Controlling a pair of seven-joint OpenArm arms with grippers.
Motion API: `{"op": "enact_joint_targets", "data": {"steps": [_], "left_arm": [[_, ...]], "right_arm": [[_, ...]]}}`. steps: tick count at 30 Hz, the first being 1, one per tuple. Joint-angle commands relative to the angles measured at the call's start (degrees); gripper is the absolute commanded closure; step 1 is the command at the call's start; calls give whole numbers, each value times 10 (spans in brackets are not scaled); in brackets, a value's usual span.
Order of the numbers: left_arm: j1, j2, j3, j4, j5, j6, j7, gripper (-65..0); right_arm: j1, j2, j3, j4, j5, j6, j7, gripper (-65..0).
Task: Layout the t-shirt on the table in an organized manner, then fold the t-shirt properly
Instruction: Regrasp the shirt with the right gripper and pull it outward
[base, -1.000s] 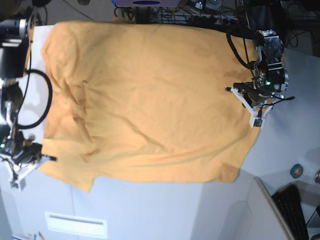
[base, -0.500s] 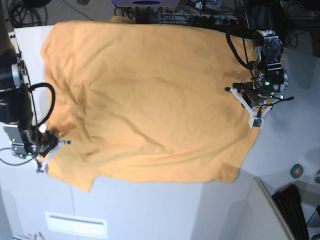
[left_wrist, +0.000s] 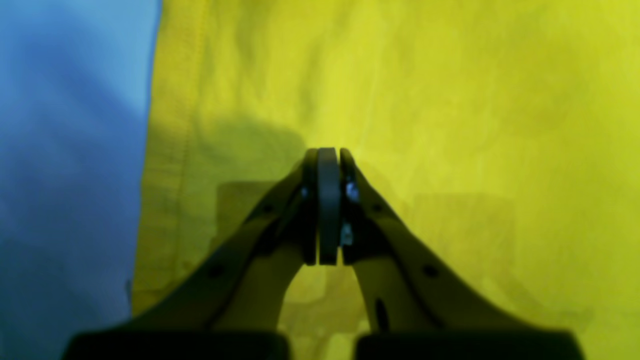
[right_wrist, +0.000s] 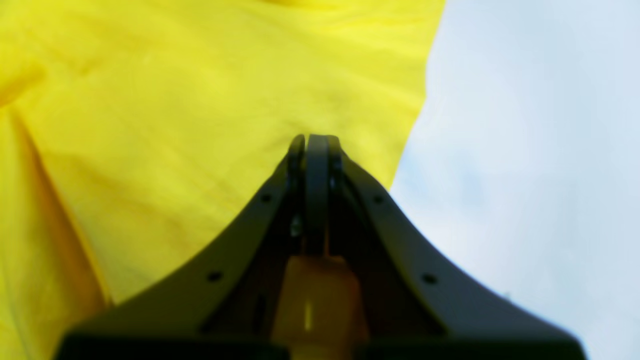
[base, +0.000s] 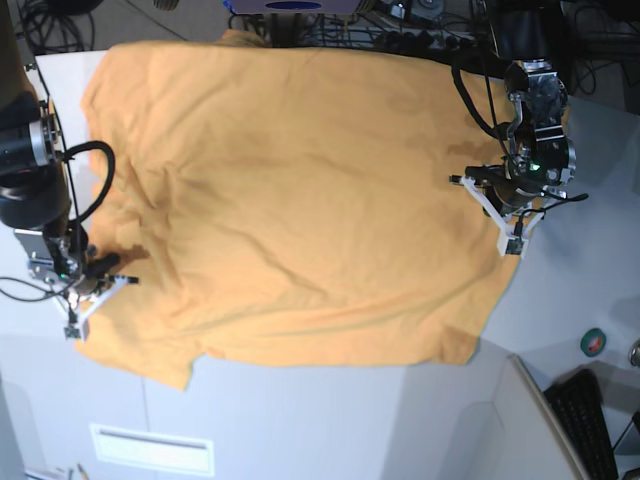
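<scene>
— Watching the big orange-yellow cotton t-shirt (base: 290, 200): spread across the white tabletop (base: 590, 270), long axis running arm to arm.

— Both grippers, left (base: 492, 194) and right (base: 100, 283), clenched empty over opposite shirt edges.

Most of the table (base: 580, 270) is covered by the t-shirt (base: 290, 200), spread flat with low wrinkles, so passage above it is unobstructed. Bare tabletop is left at 3 o'clock and 6 o'clock. A keyboard (base: 585, 420) and a small round object (base: 593, 341) are found at 4 o'clock, and cables (base: 400, 35) are piled at 12 o'clock.
</scene>
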Motion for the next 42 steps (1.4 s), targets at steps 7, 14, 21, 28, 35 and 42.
{"op": "enact_joint_targets", "data": {"steps": [7,14,21,28,35,42], "left_arm": [[-9,-6,-1,13,0,4,-8,0],[-4,-6,-2,30,3,4,-8,0],[-4,-6,-2,29,3,4,-8,0],[-4,-6,-2,27,4,4,-8,0],[-4,-6,-2,27,4,4,-8,0],[-3,-6,-2,27,4,4,-8,0]], "right_arm": [[49,9,0,10,-1,-54,100,0],[67,12,-2,103,-3,-50,-195,0],[13,12,-2,282,-3,-50,-378,0],[26,8,-2,170,-3,-50,-334,0],[46,7,-48,93,-2,-50,-286,0],[47,-17,-48,9,0,-50,-180,0]]}}
